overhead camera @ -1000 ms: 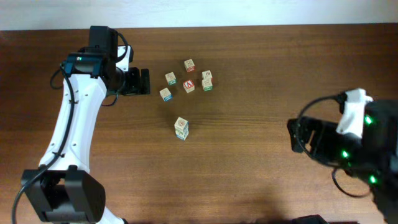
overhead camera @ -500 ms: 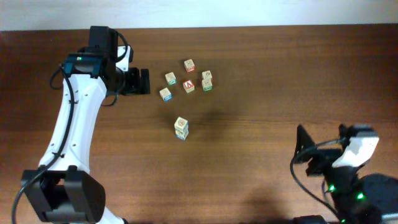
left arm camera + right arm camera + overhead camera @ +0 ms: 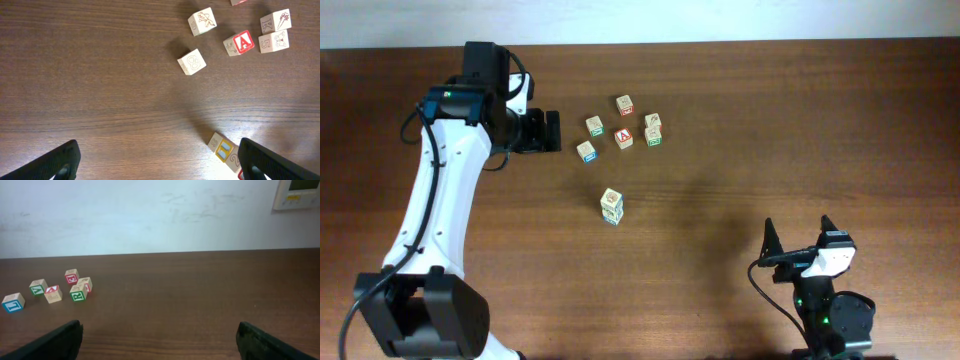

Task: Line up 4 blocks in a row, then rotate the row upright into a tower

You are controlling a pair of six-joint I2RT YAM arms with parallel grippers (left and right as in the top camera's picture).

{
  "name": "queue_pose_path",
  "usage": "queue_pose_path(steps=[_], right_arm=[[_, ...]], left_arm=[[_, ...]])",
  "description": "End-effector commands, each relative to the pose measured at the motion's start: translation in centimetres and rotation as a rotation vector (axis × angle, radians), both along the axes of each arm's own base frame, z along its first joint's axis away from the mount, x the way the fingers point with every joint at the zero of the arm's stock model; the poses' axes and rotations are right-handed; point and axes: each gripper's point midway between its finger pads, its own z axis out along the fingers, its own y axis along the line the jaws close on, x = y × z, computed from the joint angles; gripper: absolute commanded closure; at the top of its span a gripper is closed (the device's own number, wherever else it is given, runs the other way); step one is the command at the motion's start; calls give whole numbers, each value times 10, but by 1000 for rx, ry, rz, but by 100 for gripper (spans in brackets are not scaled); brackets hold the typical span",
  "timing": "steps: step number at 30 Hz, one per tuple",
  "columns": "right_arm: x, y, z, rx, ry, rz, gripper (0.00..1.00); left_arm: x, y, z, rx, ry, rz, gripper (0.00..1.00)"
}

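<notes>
— Where are our blocks [image 3: 594, 126]?
— On the desk [image 3: 740, 120], mostly clustered near our left hand [image 3: 552, 131].
— And our hands?
— Both gape wide and empty; our right hand [image 3: 799, 232] sits well away.

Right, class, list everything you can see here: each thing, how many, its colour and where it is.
clustered blocks: six, pale wood with red, green or blue marks, upper middle of table
red A block: one, red face, within that cluster
lone block: one, maybe two together, pale with yellow face, apart, toward the table's middle
table: one, dark brown
wall: one, white, behind table
left hand: one, black, open, left of cluster
right hand: one, black, open, lower right, far from blocks
</notes>
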Motion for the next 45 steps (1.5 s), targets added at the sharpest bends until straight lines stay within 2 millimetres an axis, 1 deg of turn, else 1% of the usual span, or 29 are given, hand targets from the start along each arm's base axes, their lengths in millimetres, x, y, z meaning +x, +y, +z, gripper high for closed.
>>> queue_pose_path(steps=[1, 10, 11, 12, 13, 14, 15, 16, 17, 19, 21, 22, 24, 27, 28, 31, 32, 33, 45], right_arm=[[1, -1, -6, -8, 4, -2, 2], [1, -1, -6, -8, 4, -2, 2], [1, -1, -6, -8, 4, -2, 2], [1, -1, -6, -8, 4, -2, 2], [1, -1, -6, -8, 4, -2, 2], [1, -1, -6, -8, 4, -2, 2], [1, -1, -6, -8, 4, -2, 2], [1, -1, -6, -8, 4, -2, 2], [1, -1, -6, -8, 4, -2, 2], [1, -1, -6, -8, 4, -2, 2], [1, -1, -6, -8, 4, -2, 2], [1, -1, -6, -8, 4, -2, 2], [1, -1, -6, -8, 4, -2, 2], [1, -1, -6, -8, 4, -2, 2], [1, -1, -6, -8, 4, -2, 2], [1, -1, -6, -8, 4, -2, 2], [1, -1, -6, -8, 4, -2, 2], [1, -1, -6, -8, 4, -2, 2], [1, -1, -6, -8, 4, -2, 2]], left_arm=[[1, 2, 3, 4, -11, -4, 1], [1, 2, 3, 4, -11, -4, 1], [1, 2, 7, 4, -20, -4, 1], [-1, 10, 15, 50, -44, 9, 1], [-4, 25, 31, 124, -89, 40, 1], [-7, 27, 46, 154, -146, -4, 1], [-5, 25, 61, 168, -230, -49, 1], [-5, 17, 77, 178, -370, -147, 1], [-16, 11, 89, 187, -518, -213, 1], [-37, 10, 90, 204, -654, -220, 1], [-68, 12, 81, 225, -830, -209, 1], [-87, 13, 71, 235, -928, -200, 1], [-115, 14, 50, 273, -1068, -208, 1], [-142, 16, 18, 311, -1168, -210, 1], [-147, 18, 10, 316, -1184, -202, 1], [-155, 19, -12, 336, -1200, -209, 1], [-158, 19, -23, 336, -1162, -216, 1], [-161, 20, -28, 341, -1146, -219, 1], [-161, 22, -26, 349, -1151, -209, 1]])
